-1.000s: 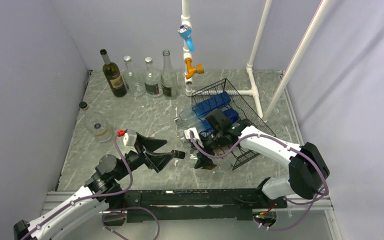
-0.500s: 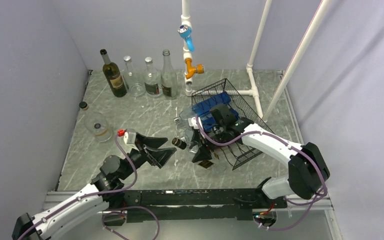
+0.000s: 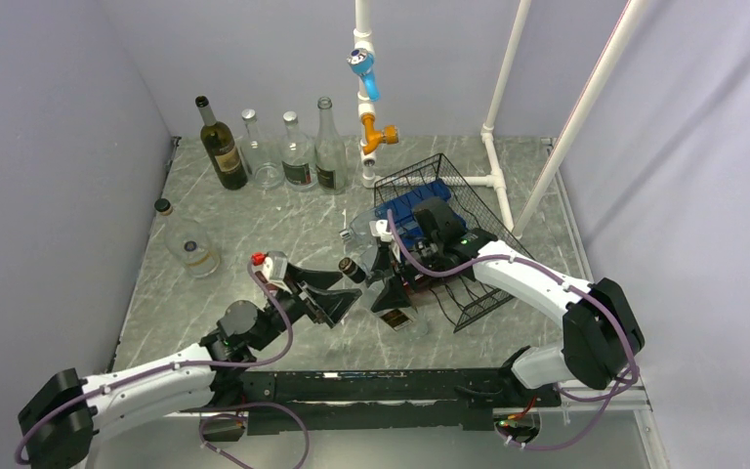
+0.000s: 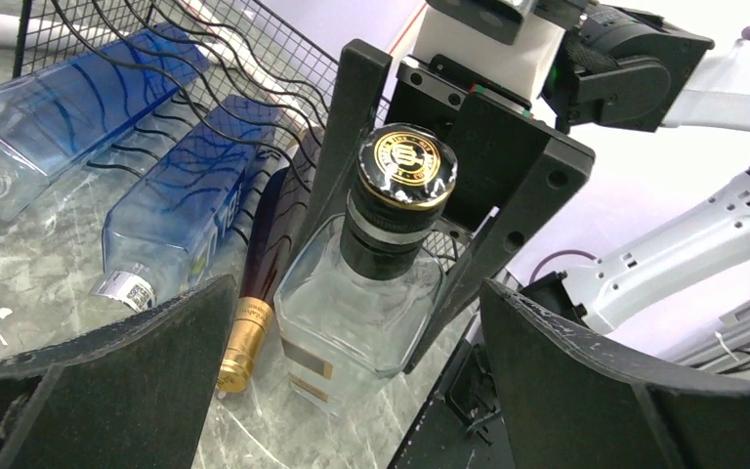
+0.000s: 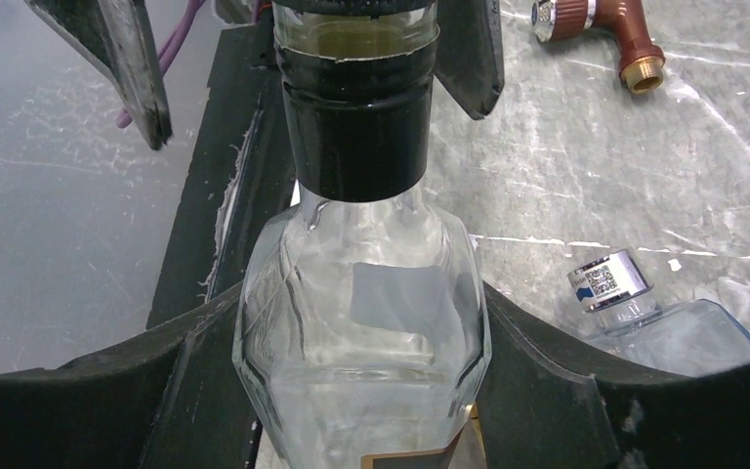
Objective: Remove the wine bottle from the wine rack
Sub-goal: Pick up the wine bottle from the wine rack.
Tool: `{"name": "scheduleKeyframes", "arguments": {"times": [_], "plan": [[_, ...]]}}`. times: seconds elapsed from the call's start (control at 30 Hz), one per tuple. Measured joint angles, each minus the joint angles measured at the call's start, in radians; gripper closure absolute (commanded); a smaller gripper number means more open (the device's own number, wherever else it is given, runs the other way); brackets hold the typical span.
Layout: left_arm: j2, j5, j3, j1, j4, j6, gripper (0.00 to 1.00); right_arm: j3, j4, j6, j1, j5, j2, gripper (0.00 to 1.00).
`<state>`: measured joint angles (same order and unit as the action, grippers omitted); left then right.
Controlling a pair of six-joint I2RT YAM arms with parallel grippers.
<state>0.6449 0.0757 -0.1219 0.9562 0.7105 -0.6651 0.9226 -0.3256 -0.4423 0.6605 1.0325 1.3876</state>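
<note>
— So, where is the clear, square-shouldered glass bottle with the black neck and gold-crested cap (image 4: 362,293)?
— It's tilted just in front of the black wire-mesh wine rack (image 3: 489,228), with its cap pointing at the left gripper (image 3: 330,293).
— What holds it?
— The right gripper (image 3: 388,283). Its jaws are about a quarter closed and clamped on the bottle's body.
— And the left?
— Spread fully wide and holding nothing, close to the cap but apart from it.
</note>
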Motion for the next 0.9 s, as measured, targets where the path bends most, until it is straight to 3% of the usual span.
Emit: {"name": "scheduleKeyframes", "arguments": {"times": [0.4,0.9], "plan": [[0.208,0.092,-0.036,0.036,0.213,0.016,0.12,-0.002,0.008,0.008,-0.005,0.009,0.003,1.0],[0.338,0.133,-0.119,0.067,0.238,0.055,0.31,-0.002,0.013,0.009,-0.006,0.017,0.006,1.0]]}}
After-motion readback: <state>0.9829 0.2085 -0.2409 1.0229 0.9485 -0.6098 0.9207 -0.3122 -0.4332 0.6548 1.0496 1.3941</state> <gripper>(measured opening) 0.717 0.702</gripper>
